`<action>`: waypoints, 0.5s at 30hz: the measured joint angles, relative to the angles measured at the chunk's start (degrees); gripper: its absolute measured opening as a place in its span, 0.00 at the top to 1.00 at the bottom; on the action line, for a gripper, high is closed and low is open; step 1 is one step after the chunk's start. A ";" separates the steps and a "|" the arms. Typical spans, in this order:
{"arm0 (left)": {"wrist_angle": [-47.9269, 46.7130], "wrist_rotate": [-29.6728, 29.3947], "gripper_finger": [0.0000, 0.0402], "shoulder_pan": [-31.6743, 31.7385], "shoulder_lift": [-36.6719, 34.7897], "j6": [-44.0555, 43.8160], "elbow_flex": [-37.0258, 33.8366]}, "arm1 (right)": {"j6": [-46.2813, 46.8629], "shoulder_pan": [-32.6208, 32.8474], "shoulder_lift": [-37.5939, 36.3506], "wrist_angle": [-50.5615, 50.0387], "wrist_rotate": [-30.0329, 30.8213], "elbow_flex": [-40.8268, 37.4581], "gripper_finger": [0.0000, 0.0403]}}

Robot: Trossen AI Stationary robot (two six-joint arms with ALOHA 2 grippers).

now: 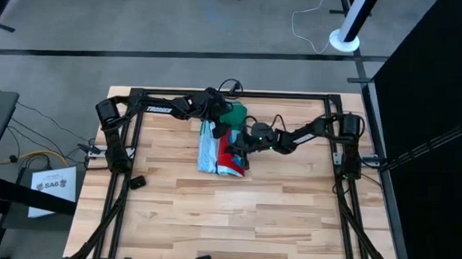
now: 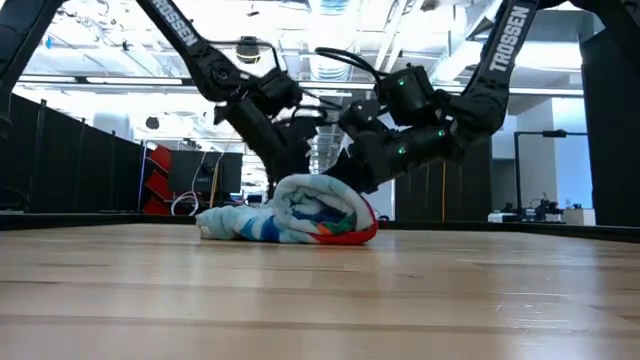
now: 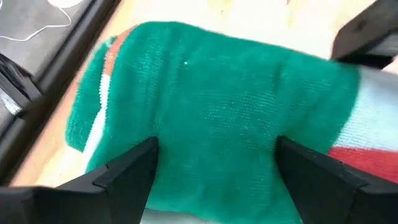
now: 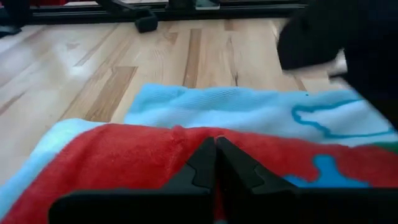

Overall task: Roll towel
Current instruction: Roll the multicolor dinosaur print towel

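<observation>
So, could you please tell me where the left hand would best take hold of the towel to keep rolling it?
Probably the green far end of the towel, from above: the open left hand straddles that raised fold, while the right hand is shut at the red part.

Wooden table, white paper sheet, white round base

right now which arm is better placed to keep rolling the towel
Probably the right: its end effector is shut on the towel at the red fold. The left end effector is open over the green end.
</observation>
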 joint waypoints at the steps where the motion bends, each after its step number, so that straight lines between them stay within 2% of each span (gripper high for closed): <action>1: -1.30 -0.04 0.24 -0.20 -0.66 0.58 0.58 | 0.50 -0.19 -0.02 -0.29 -0.03 -0.01 1.00; 6: -6.75 0.58 0.24 -1.99 -5.42 6.72 2.15 | 0.74 -0.75 -0.24 -0.76 -0.10 -0.04 1.00; 9: -11.92 1.16 0.24 -3.48 -5.64 11.36 1.83 | 0.52 -0.97 -0.24 -0.99 -0.08 -0.07 1.00; 15: -12.44 1.66 0.24 -4.47 -4.88 15.43 -0.84 | 0.50 -0.97 -0.20 -0.95 0.36 -0.10 1.00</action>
